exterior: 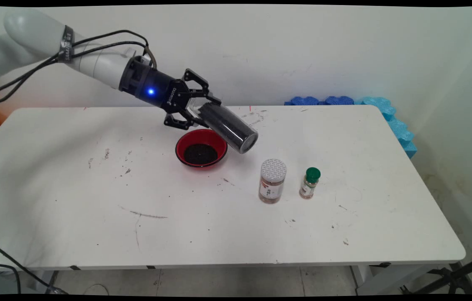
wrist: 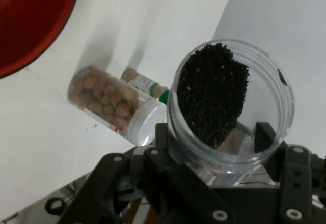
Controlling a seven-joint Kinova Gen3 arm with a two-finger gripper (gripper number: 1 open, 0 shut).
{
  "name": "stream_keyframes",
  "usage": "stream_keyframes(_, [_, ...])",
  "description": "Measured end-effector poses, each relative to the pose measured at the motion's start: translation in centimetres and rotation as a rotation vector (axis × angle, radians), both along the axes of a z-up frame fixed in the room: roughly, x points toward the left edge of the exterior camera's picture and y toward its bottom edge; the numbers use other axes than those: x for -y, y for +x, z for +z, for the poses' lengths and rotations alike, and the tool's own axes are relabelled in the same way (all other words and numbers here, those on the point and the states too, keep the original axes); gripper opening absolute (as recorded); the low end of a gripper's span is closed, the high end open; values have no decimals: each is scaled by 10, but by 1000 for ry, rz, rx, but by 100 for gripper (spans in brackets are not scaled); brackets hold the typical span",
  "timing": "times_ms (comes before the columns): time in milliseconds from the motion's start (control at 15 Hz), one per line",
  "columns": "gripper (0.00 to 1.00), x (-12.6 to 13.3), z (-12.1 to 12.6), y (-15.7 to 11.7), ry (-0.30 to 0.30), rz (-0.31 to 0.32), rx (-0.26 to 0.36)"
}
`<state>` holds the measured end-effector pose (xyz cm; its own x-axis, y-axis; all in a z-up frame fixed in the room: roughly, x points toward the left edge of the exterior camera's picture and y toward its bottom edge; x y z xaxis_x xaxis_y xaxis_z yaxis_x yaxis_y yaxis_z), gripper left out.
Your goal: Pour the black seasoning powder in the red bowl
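A clear plastic cylindrical jar point(exterior: 228, 124) partly filled with fine black grains is clamped between the two fingers of the black two-finger gripper point(exterior: 194, 109), which has it by its open end; the jar is lifted clear of the table and tilted, its closed base pointing down and to the right in the main view. In the hand view the same jar point(wrist: 229, 107) shows its open mouth towards the camera, with the black grains heaped against one side of the wall and the gripper point(wrist: 214, 147) closed on its rim. Just below and to the left of the raised jar, a round red bowl point(exterior: 201, 148) stands on the white table point(exterior: 73, 200) and holds a dark patch of black grains in its bottom. Further right, well apart from the bowl, a clear jar with a white patterned lid point(exterior: 272, 181), filled with brown round pieces, stands upright. Just beside it, to the right, is a smaller spice bottle with a green cap point(exterior: 310, 182), also upright. Blue foam pieces point(exterior: 386, 113) lie along the table's far right corner against the wall.
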<state>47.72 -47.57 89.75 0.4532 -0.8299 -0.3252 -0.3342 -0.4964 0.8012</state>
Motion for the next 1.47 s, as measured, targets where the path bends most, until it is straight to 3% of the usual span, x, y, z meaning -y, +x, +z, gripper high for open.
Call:
stream_keyframes(667, [0, -3, 9, -6, -208, -129, 83])
stream_keyframes(1200, [0, -8, 17, -9, -329, -221, 138])
stream_keyframes(1467, [0, -12, 26, -9, -432, -297, 183])
